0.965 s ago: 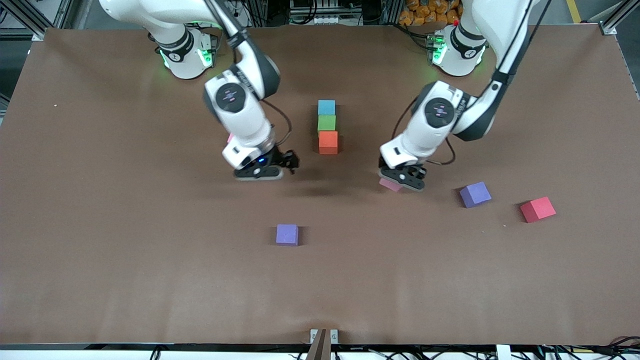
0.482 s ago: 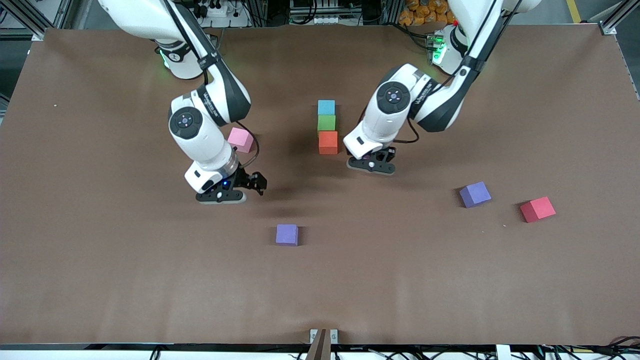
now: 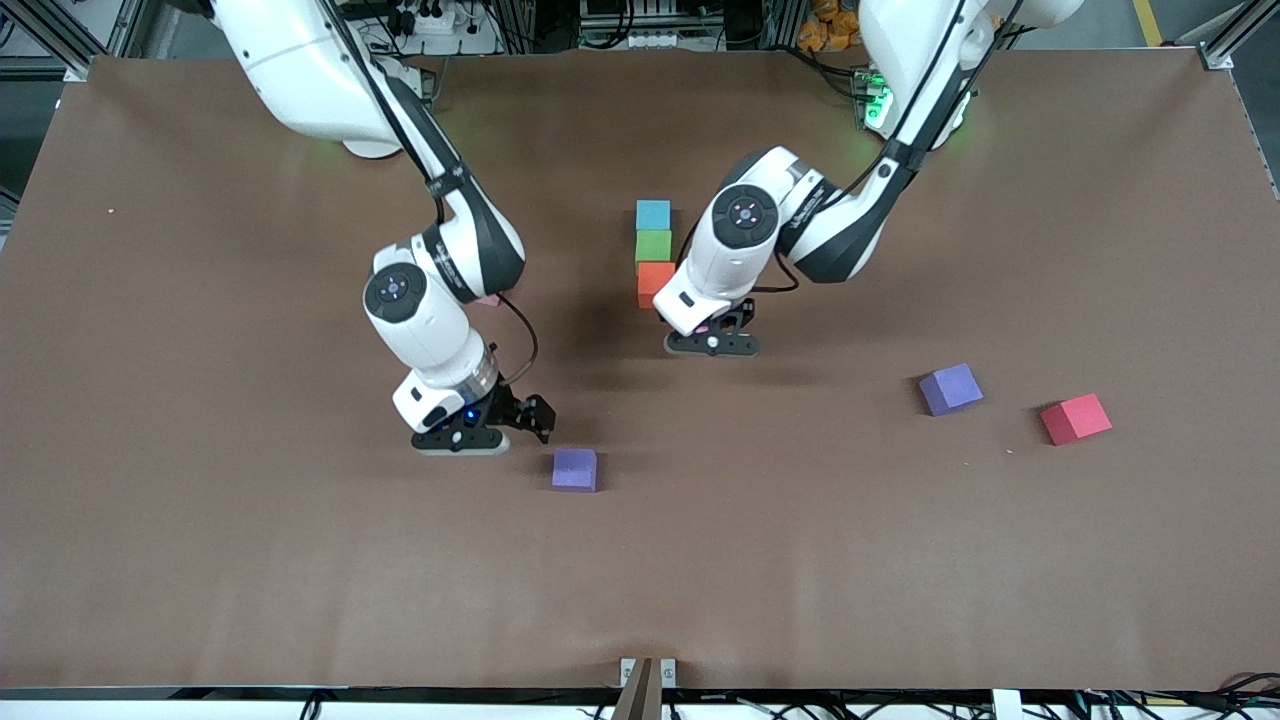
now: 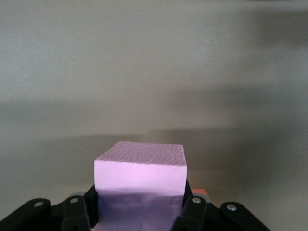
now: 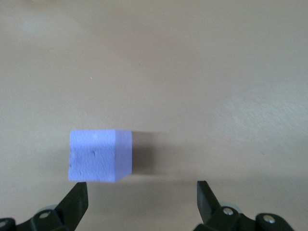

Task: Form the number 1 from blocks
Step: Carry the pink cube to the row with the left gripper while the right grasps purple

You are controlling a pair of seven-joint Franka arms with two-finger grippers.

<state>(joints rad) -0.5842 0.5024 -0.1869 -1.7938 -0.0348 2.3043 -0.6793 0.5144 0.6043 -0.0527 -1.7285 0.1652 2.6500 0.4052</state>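
A blue block (image 3: 653, 214), a green block (image 3: 653, 245) and an orange block (image 3: 650, 284) form a column mid-table. My left gripper (image 3: 714, 331) is over the table just beside the orange block, shut on a pink block (image 4: 139, 174); in the left wrist view its fingers (image 4: 194, 208) clamp the block's sides. My right gripper (image 3: 522, 417) is open, well above the table beside a purple block (image 3: 574, 469). In the right wrist view that purple block (image 5: 100, 155) lies just ahead of one fingertip of the right gripper (image 5: 142, 193), off centre.
A second purple block (image 3: 950, 388) and a red block (image 3: 1075, 418) lie toward the left arm's end. A second pink block (image 3: 489, 298) peeks out under the right arm. The brown table (image 3: 300, 580) stretches wide toward the front camera.
The right gripper swept from beside the column toward the front camera, down toward the purple block. The left gripper carried the pink block from near the second purple block over to the orange block.
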